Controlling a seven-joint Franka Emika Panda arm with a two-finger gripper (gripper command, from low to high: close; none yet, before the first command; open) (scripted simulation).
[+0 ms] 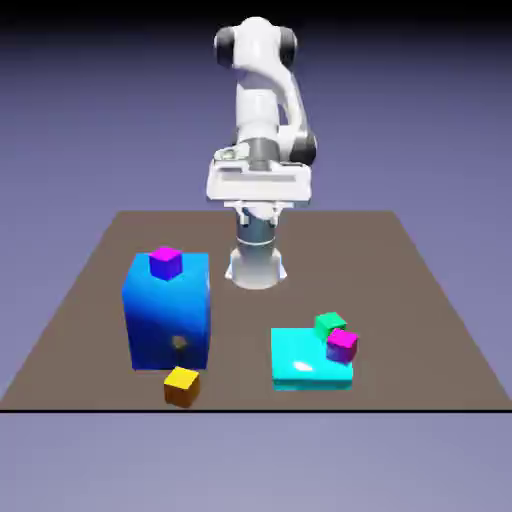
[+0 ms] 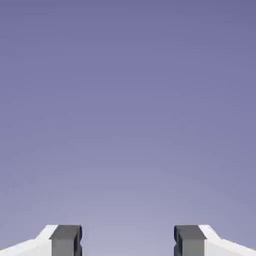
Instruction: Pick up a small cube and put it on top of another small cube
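exterior view: one orange-yellow cube (image 1: 181,387) is sitting on one table (image 1: 235,345), just beside one blue block (image 1: 168,325).
claw: the gripper (image 2: 128,240) is hanging open, holding nothing.
progress: no stacking is showing; grasping, lifting and placing are remaining.
magenta cubes (image 1: 342,346): two, one topping the block.
others: one green cube (image 1: 329,325), one cyan slab (image 1: 300,360).
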